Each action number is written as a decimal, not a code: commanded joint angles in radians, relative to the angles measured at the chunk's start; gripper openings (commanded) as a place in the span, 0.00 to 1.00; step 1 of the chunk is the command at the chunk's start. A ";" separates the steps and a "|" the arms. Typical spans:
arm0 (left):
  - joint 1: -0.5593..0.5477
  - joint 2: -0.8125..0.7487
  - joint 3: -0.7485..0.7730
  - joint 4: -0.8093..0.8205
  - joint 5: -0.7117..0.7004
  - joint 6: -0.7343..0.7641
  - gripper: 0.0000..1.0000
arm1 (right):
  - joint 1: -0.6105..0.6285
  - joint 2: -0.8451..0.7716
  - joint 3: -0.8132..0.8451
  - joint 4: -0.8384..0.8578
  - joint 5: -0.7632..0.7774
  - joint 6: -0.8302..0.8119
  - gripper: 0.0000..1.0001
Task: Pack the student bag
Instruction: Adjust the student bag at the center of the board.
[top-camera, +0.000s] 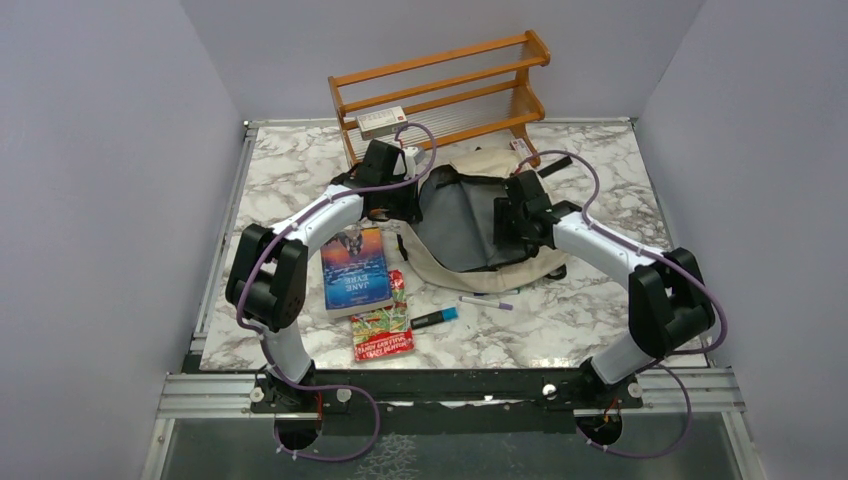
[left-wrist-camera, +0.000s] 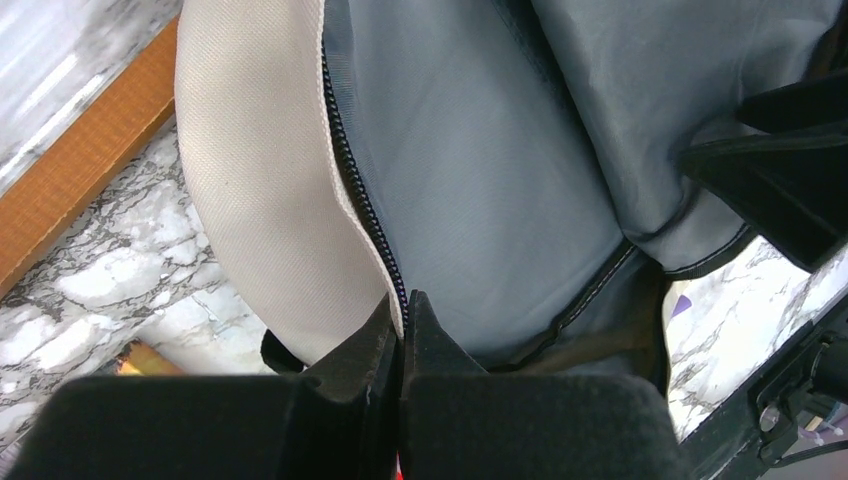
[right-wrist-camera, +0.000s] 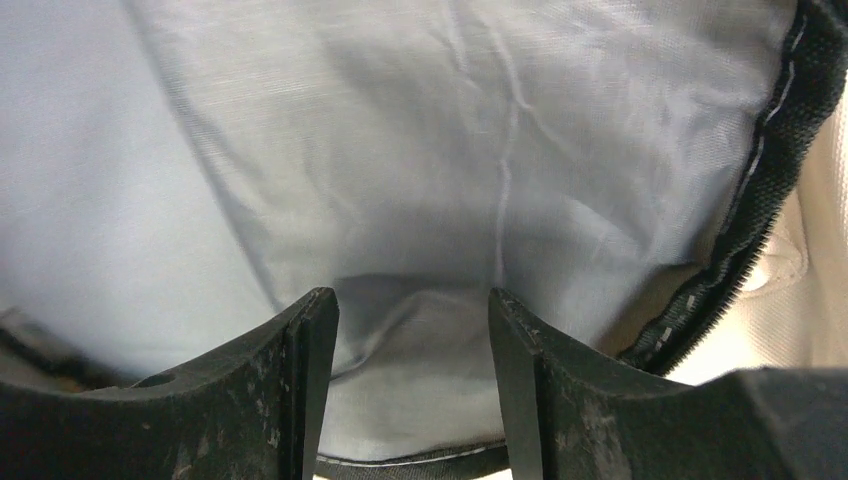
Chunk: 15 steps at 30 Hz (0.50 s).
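— While you've got the cams up: where's the bag?
— I see the big soft beige fabric student bag lying mid-table on the white-and-grey marble tabletop, twd the far side, just in front of the slatted orange-brown wooden rack. Mouth is open, grey lining showing.
— Grippers?
— Left gripper: jaws pinched tight on the bag's beige rim, right at the black zipper. Right gripper: jaws apart, nothing clamped btw them, tips inside the bag's mouth over the lining.
— Other stuff?
— Near side of the bag, by my left arm: a blue-covered paperback book w/ a red crinkly snack packet against its right edge. Beside the packet, a dark marker w/ a blue end. A thin white pen w/ a purple end lies near the bag's front edge. A small flat white box sits on the rack, left end.
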 joint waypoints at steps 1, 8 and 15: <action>0.002 -0.016 -0.011 0.012 0.031 0.010 0.00 | -0.004 -0.097 0.050 0.089 -0.145 -0.073 0.61; 0.002 -0.016 -0.011 0.013 0.042 0.007 0.00 | -0.004 -0.012 0.168 0.177 -0.264 -0.069 0.51; 0.002 -0.016 -0.010 0.013 0.043 0.007 0.00 | -0.004 0.189 0.329 0.213 -0.247 -0.068 0.33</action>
